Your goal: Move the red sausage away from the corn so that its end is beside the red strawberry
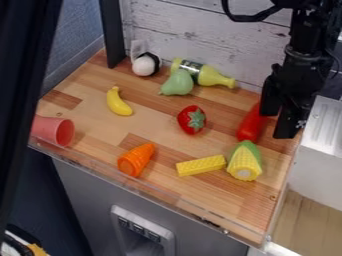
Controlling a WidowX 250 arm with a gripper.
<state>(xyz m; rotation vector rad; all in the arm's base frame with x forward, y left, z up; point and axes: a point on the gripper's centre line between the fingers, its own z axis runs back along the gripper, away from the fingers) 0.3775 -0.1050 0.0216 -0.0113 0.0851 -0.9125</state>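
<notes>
One curved yellow toy banana (118, 103), one pale green toy pear (178, 83), one orange toy carrot (135, 159), one yellow toy corn cob with green husk (244, 163), one long red toy pepper (250, 126), one round red, green-topped toy fruit (188, 120), one yellow bottle (212, 76), one pink cup (51, 131), one textured yellow bar (200, 166), one white-and-black rounded piece (143, 65).

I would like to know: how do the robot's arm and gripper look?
The jointed robot arm is black, with bulky, angular sections. A thick black cable curves in a loop beside its upper part. The black two-finger gripper has long, blocky fingers, with a small pale spot on one.
</notes>
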